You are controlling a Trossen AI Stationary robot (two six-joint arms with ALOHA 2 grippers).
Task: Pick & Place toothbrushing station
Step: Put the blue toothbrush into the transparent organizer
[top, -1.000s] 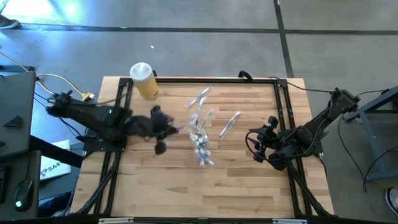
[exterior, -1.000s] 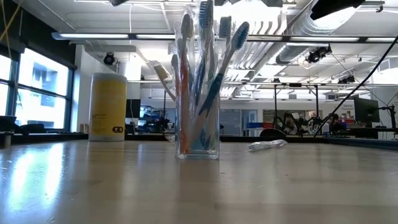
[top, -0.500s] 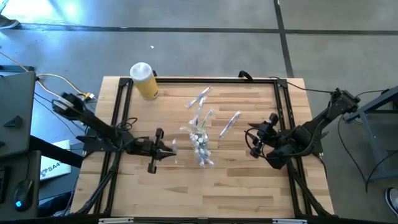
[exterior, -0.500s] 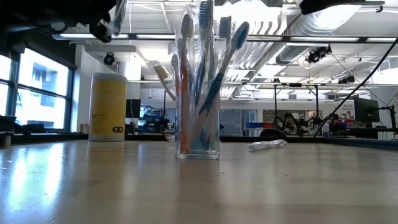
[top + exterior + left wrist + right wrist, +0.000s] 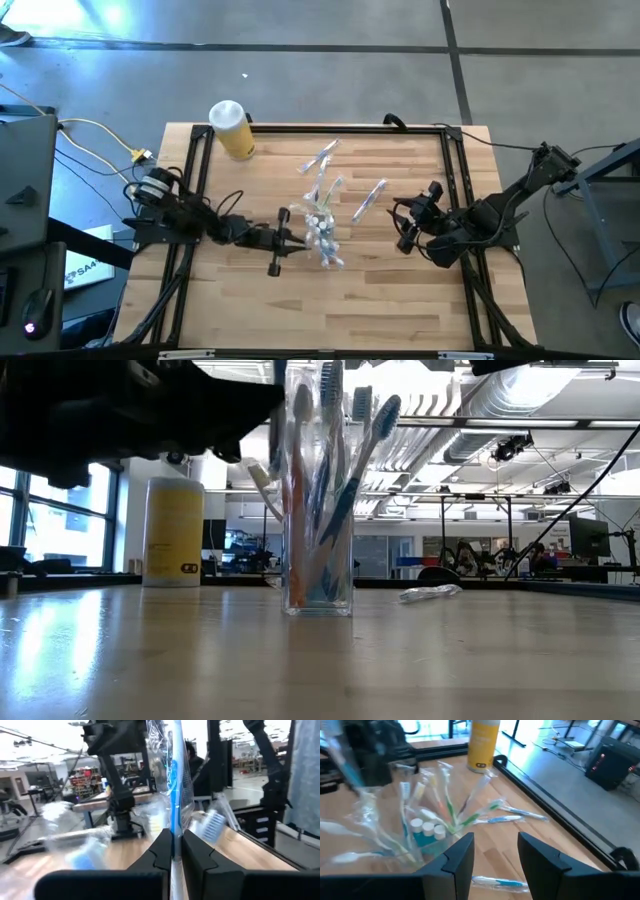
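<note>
Your left end effector (image 5: pixel 287 241) sits just beside the clear cup (image 5: pixel 318 585) in the middle of the worktop (image 5: pixel 400 300). Its two fingers are pressed together on a wrapped toothbrush (image 5: pixel 176 785), which stands up between them with its white and blue handle above. The cup stands upright and is already full of toothbrushes (image 5: pixel 335 440) that lean out at the top. Small teal tubes (image 5: pixel 425 831) with white caps sit low inside it. More wrapped brushes (image 5: pixel 368 200) lie flat on the wood past the cup, and a yellow bottle (image 5: pixel 232 130) stands well apart near the far edge. Your right end effector (image 5: pixel 408 232) waits near the cup on the other side, with its fingers apart and nothing between them. I think the brush in your grip is very light, thin and a bit bendy, and its plastic wrap looks slippery, so hold it low on the handle and keep it straight. The cup looks light and tall with its load, so a bump at the top could tip it over. Come down slowly into a gap between the other brushes.
</note>
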